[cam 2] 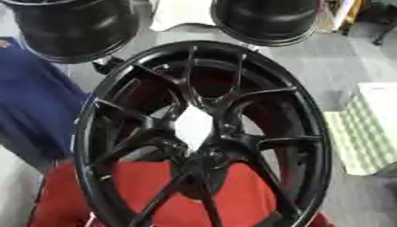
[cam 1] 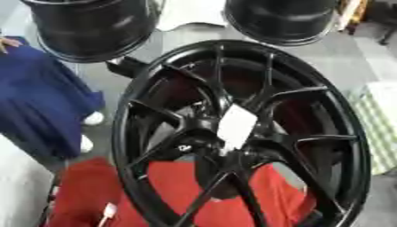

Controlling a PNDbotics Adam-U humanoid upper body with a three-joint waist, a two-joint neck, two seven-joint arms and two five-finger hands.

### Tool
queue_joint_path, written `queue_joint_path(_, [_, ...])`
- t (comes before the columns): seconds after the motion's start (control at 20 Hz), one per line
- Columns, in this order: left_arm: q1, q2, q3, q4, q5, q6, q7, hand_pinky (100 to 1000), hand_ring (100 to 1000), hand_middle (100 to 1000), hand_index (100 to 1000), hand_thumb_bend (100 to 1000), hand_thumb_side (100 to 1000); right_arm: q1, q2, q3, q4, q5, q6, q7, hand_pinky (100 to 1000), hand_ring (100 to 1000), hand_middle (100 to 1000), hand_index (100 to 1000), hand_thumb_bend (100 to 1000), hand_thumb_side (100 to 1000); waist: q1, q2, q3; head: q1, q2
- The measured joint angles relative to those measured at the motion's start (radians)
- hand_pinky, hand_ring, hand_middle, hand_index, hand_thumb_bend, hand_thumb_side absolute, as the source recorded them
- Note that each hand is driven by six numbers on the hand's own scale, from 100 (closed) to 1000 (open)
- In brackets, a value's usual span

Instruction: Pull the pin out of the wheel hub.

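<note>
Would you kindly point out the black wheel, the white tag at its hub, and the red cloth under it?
Wheel [cam 1: 349,133]: left eye view, on its right rim.
White tag [cam 1: 235,125]: left eye view, on its middle.
Red cloth [cam 1: 93,190]: left eye view, on its left part.

A: The black wheel [cam 1: 240,133] runs off the bottom edge, so its lower rim is cut off. Can you make out the pin?

B: No. A white patch [cam 1: 235,125] covers the hub's centre; what it is, I can't tell.

A: The two wheels [cam 1: 93,26] [cam 2: 267,20] behind?

B: Cut off by the top edge. The red cloth [cam 1: 101,195] shows only between the spokes.
</note>
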Motion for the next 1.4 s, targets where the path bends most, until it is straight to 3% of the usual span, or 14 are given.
queue_joint_path(0.65, [-0.003, 0.001, -0.012, 0.000, -0.015, -0.026, -0.002, 828, 817, 776, 904, 269, 683, 0.000, 0.000, 0.000, 0.000, 0.012, -0.015, -0.014, 661, 741, 699, 759, 100, 714, -0.001, 0.034, 0.003, 0.004, 0.008])
queue_joint_path(0.95, [-0.022, 0.033, -0.019, 0.000, -0.044, -0.036, -0.003, 824, 809, 767, 894, 276, 661, -0.001, 0.002, 0.005, 0.000, 0.020, -0.020, -0.015, 660, 742, 699, 759, 100, 717, 0.001, 0.040, 0.002, 0.004, -0.004])
queue_joint_path(1.15, [-0.058, 0.106, -0.036, 0.000, -0.072, -0.053, -0.020, 825, 809, 761, 888, 285, 623, -0.001, 0.002, 0.007, 0.000, 0.024, -0.022, -0.016, 661, 742, 700, 759, 100, 715, 0.007, 0.040, 0.001, 0.000, -0.015])
queue_joint_path(1.4, [-0.145, 0.267, -0.072, 0.000, -0.121, -0.073, -0.059, 827, 810, 759, 882, 299, 578, 0.000, 0.002, 0.007, 0.000, 0.028, -0.022, -0.016, 661, 743, 700, 759, 100, 714, 0.014, 0.033, 0.002, -0.014, -0.014])
